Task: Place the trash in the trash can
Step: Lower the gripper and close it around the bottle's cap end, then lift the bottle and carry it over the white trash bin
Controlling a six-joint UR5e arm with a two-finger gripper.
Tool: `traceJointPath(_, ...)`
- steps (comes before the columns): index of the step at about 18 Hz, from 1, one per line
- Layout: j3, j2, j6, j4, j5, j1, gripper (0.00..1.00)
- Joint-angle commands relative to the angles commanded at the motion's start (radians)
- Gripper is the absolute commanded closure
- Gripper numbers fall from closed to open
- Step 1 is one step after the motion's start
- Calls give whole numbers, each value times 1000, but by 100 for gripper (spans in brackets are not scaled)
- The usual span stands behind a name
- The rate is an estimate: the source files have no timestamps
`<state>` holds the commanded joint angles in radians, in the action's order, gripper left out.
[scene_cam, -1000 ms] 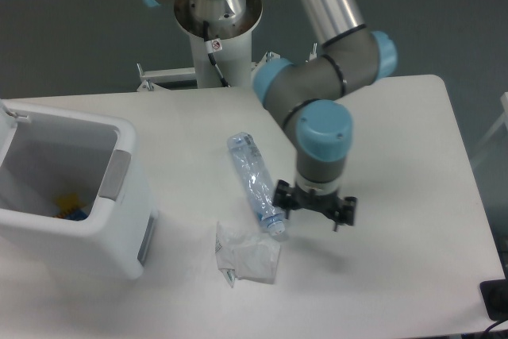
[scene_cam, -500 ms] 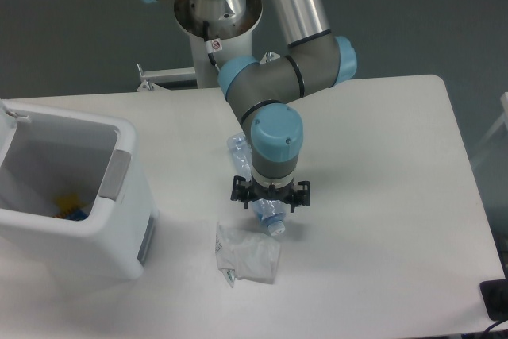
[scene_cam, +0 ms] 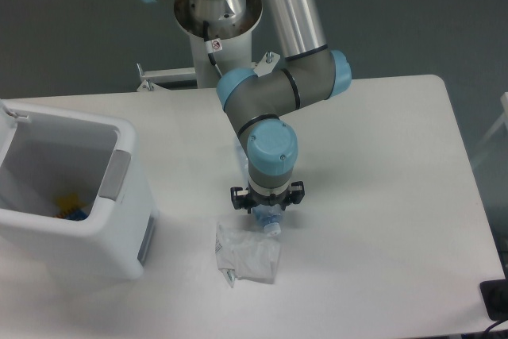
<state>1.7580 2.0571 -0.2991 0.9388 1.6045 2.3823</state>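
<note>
the crushed clear plastic bottle (scene_cam: 271, 224) and crumpled white wrapper (scene_cam: 248, 252) both lie on the table, not in the big white bin (scene_cam: 119, 220), and the claw (scene_cam: 267, 207) sits over the bottle, open or shut i cannot tell.

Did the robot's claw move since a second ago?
Yes. The gripper slid left, toward the trash can. It was right of the bottle's blue cap; now it sits over the bottle, just above the wrapper.
</note>
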Motion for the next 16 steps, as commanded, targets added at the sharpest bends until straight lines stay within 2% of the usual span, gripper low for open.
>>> traceJointPath(1,-3,2,-2,2,0,0,52)
traceJointPath(3,-14,3,-6,0,0,0,53)
traceJointPath(7,-78,0,-17,0,-5,8,56)
traceJointPath(12,-144,-66,-18,0,-46,37,56)
traceJointPath(16,-204,-136,-5,0,-191,71,55)
